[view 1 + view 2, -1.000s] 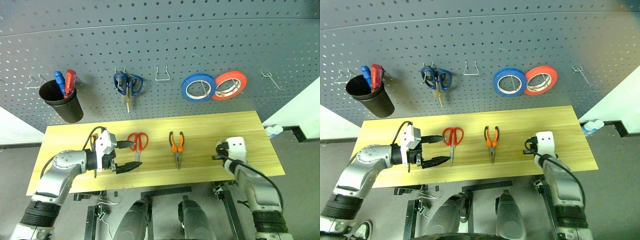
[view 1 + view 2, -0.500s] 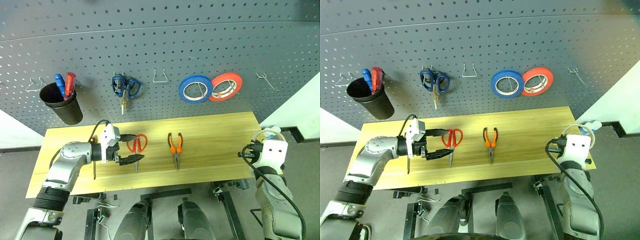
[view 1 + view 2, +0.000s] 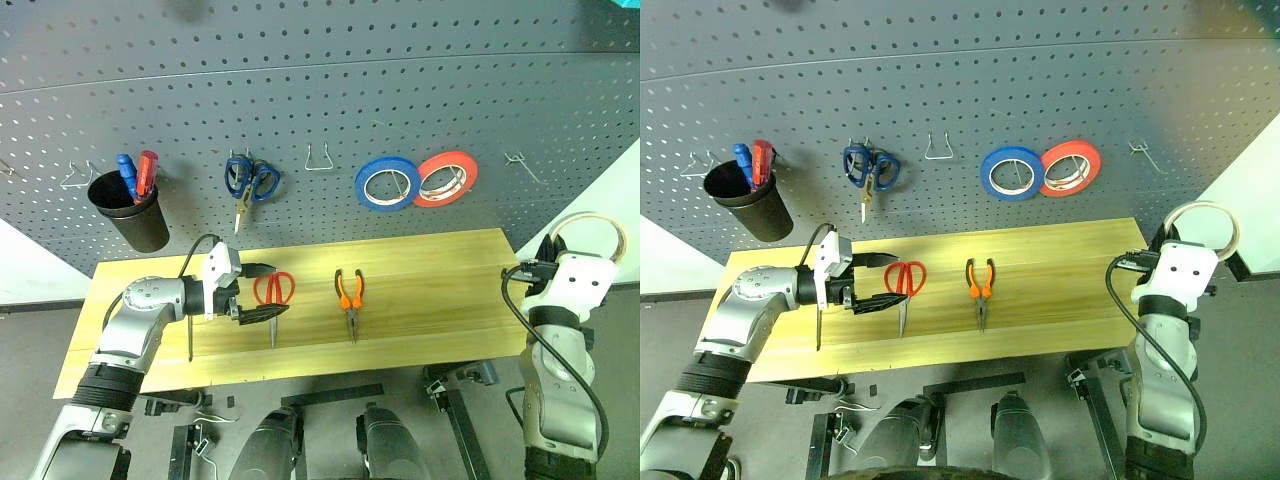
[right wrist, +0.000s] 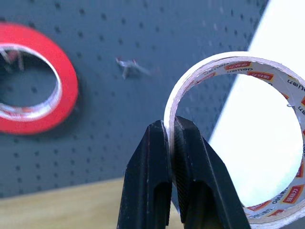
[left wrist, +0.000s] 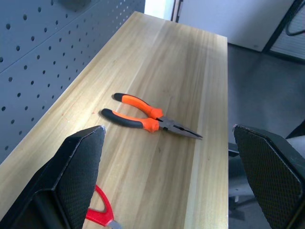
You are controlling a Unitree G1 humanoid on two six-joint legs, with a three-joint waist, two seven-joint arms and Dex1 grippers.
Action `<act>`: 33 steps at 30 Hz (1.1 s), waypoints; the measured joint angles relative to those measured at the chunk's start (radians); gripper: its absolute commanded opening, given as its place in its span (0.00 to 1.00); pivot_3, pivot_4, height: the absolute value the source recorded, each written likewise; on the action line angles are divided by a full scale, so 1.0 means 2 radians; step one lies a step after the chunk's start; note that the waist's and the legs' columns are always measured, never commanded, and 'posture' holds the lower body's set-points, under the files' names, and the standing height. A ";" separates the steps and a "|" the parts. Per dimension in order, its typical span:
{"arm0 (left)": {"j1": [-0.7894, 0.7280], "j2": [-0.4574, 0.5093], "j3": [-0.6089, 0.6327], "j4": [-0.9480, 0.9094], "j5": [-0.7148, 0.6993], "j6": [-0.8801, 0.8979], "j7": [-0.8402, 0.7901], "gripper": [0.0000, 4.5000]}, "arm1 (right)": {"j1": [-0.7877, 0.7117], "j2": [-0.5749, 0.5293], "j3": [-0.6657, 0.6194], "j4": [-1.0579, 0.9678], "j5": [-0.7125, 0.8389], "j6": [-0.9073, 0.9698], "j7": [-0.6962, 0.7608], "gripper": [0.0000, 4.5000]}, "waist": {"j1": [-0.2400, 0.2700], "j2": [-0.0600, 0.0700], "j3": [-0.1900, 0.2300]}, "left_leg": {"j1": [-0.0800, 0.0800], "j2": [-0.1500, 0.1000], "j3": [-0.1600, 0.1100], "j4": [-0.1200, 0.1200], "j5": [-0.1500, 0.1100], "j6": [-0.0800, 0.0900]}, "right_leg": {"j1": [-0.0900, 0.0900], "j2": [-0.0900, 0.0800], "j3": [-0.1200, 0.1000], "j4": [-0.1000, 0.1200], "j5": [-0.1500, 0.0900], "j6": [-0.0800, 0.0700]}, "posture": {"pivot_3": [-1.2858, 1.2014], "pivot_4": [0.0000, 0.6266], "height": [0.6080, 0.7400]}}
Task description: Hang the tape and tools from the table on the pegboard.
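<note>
From the head views we see our left tool (image 3: 258, 292) held wide open and empty well above the tabletop (image 3: 430, 290), its fingers reaching toward the handles of the red-handled scissors (image 3: 273, 296). The pliers (image 3: 350, 296) lie further right, apart from the scissors, and the slim screwdriver (image 3: 189, 325) lies under our left wrist. Off the tabletop's right end, our right tool (image 3: 1188, 232) is raised and clamped on the rim of the whitish tape (image 3: 1206, 227), which stands above it. On the pegboard (image 3: 330, 90) hang blue-handled scissors (image 3: 249, 183), a blue roll (image 3: 388, 183), a red roll (image 3: 446, 178) and a black cup (image 3: 128, 210). In the left wrist view our spread fingers (image 5: 71, 181) frame the pliers (image 5: 150, 120), with a red scissor handle (image 5: 101, 212) beside one finger. In the right wrist view our closed fingers (image 4: 150, 181) pinch the tape's wall (image 4: 248, 133) in front of the pegboard, near a bare hook (image 4: 128, 64) beside the red roll (image 4: 33, 86).
</note>
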 measured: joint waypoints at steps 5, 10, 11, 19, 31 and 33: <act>0.000 -0.004 0.000 0.000 -0.002 0.000 -0.004 1.00 | -0.052 -0.005 0.009 0.048 0.022 -0.030 0.030 0.01 | 0.001 0.000 0.000 | 0.000 0.001 0.000 0.002 0.000 0.001 | 0.001 0.001 0.000 0.001 0.001 -0.001 | 0.51 0.26 0.84; -0.001 -0.004 0.000 0.000 -0.003 0.000 -0.006 1.00 | -0.073 -0.012 0.009 0.079 0.032 -0.040 0.044 0.01 | 0.001 0.000 0.000 | 0.000 0.001 -0.001 0.002 0.000 0.000 | 0.001 0.001 0.000 0.001 0.001 -0.001 | 0.51 0.25 0.84; -0.001 -0.004 0.000 0.000 -0.003 0.000 -0.006 1.00 | -0.075 -0.012 0.009 0.084 0.035 -0.042 0.047 0.01 | 0.001 0.000 0.000 | 0.000 0.001 -0.001 0.002 0.000 0.000 | 0.001 0.001 0.000 0.001 0.001 -0.001 | 0.51 0.25 0.84; -0.001 -0.004 0.004 -0.004 -0.010 0.002 -0.007 1.00 | -0.105 -0.022 0.008 0.116 0.064 -0.049 0.072 0.01 | 0.001 0.000 0.000 | 0.000 0.001 0.000 0.002 0.000 0.000 | 0.000 0.001 0.000 0.001 0.001 -0.001 | 0.51 0.26 0.84; -0.009 -0.002 0.022 -0.053 -0.037 0.034 0.003 1.00 | -0.147 -0.053 0.007 0.192 0.068 -0.073 0.093 0.01 | 0.001 0.000 0.000 | 0.000 0.001 0.000 0.002 0.000 0.000 | 0.000 0.001 0.000 0.001 0.001 -0.001 | 0.52 0.27 0.84; -0.008 -0.001 0.022 -0.060 -0.037 0.037 0.004 1.00 | -0.150 -0.057 0.005 0.197 0.069 -0.077 0.093 0.01 | 0.001 0.000 0.000 | 0.000 0.001 0.000 0.002 0.000 0.000 | 0.000 0.001 0.000 0.001 0.001 -0.001 | 0.52 0.28 0.84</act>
